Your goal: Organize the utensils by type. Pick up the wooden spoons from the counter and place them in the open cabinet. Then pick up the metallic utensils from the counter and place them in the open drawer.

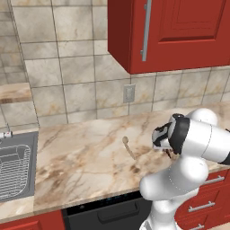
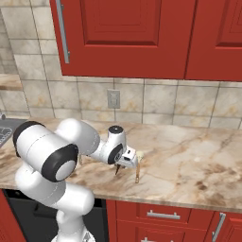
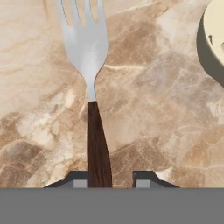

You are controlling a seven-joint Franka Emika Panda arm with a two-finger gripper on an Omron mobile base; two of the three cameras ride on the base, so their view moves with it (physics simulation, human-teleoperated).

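A fork [image 3: 91,52] with silver tines and a dark brown handle lies flat on the marbled beige counter [image 3: 166,113]. My gripper [image 3: 111,179] is down over the end of the handle. Its left fingertip [image 3: 79,180] touches the handle, while the right one stands a little apart, so the jaws are narrowed but open. A wooden spoon [image 2: 138,166] with a pale bowl and brown handle lies just right of the gripper [image 2: 120,169]; its bowl [image 3: 216,30] shows at the hand view's top right. From the left base view another wooden spoon [image 1: 128,147] lies left of the gripper [image 1: 168,153]. The open cabinet and open drawer are out of view.
Red wall cabinets [image 1: 179,31] with shut doors hang over the counter [image 1: 81,166]. A steel sink [image 1: 15,168] is set in at the far left. A wall outlet [image 1: 129,93] sits on the tiled backsplash. Shut red drawers [image 2: 163,215] run below the counter edge.
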